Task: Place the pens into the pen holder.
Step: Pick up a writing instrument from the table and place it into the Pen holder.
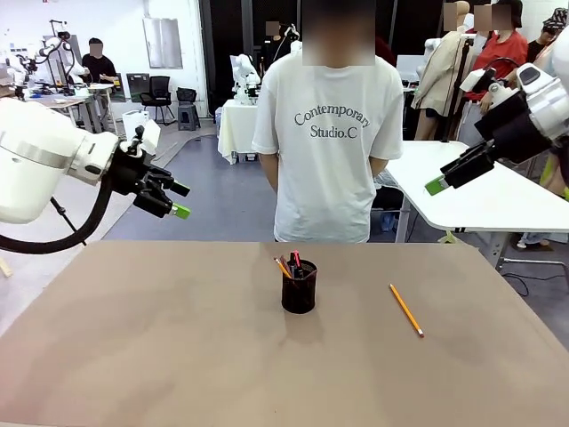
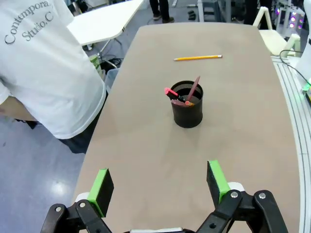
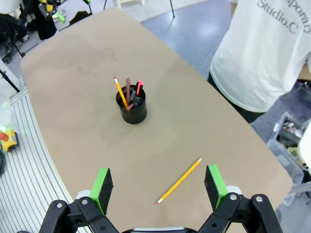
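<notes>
Left gripper (image 2: pixel 159 184): jaws at full spread, nothing between the green pads. It hangs in the air well to the left of the pen holder (image 2: pixel 187 104), with its wrist camera looking down at the cup. Right gripper (image 3: pixel 158 185): likewise wide open and empty, held high and well to the holder's right. I read both as parked clear so that each wrist camera takes in the whole table (image 1: pixel 133 356). The holder stands upright near the table's middle. At least four sticks are in it: a yellow-orange pencil (image 3: pixel 120 91), two brownish-pink pens (image 3: pixel 128 87) and a dark pen with a red tip (image 3: pixel 138 90). The cup is shorter than they are, so each leans on the mesh rim with its top poking out. One loose pencil (image 3: pixel 179 181) lies flat on the bare tabletop, well to the right of the holder and a little nearer my side, slanted and touching nothing. My judgement is that most of the job is done and this pencil is what is left. It sits on the right arm's side, and in the right wrist view it lies just ahead of the open fingers, so I would take it with that arm. It is thin and flat on the surface, so the pads need to straddle the shaft crosswise and come down nearly to the tabletop. A person (image 1: pixel 329 133) stands at the far edge behind the holder, not reaching in.
</notes>
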`<action>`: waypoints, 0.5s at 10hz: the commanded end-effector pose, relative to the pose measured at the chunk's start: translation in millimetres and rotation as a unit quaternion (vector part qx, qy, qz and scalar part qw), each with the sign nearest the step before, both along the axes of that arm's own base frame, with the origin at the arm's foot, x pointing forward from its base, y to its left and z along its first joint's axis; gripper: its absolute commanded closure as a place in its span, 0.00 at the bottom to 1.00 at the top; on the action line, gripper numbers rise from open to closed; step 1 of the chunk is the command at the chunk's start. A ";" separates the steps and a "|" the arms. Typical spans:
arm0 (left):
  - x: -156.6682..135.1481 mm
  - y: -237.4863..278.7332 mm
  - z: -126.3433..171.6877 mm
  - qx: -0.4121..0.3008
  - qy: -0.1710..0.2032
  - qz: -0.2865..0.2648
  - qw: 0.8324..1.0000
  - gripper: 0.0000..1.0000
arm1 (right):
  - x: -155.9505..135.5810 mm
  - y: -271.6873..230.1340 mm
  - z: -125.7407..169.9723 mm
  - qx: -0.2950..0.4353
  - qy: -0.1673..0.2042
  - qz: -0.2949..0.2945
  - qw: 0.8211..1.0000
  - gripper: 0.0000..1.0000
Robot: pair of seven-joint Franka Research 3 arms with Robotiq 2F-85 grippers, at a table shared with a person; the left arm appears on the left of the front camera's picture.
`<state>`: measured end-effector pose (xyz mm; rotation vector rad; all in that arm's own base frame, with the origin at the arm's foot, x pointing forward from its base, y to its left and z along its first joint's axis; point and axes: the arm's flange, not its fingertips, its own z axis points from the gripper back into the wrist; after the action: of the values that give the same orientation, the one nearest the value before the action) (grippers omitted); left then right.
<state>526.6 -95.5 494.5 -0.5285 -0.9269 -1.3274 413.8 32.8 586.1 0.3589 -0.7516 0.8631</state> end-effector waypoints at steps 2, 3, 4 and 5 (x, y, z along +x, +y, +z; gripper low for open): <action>0.6 -1.9 -0.8 -0.001 0.003 -0.006 1.000 0.00 | 0.1 1.2 0.9 0.013 0.003 -0.002 1.000 0.00; 0.6 -1.9 -0.8 -0.001 0.003 -0.006 1.000 0.00 | 0.1 1.2 0.9 0.013 0.003 -0.002 1.000 0.00; 0.6 -1.9 -0.8 -0.001 0.003 -0.006 1.000 0.00 | 0.1 1.2 0.9 0.013 0.003 -0.002 1.000 0.00; 0.6 -1.9 -0.8 -0.001 0.003 -0.006 1.000 0.00 | 0.1 1.2 0.9 0.013 0.003 -0.002 1.000 0.00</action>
<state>526.7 -97.3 492.6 -0.5335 -0.9225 -1.3305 413.8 32.8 586.1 0.3589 -0.7516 0.8631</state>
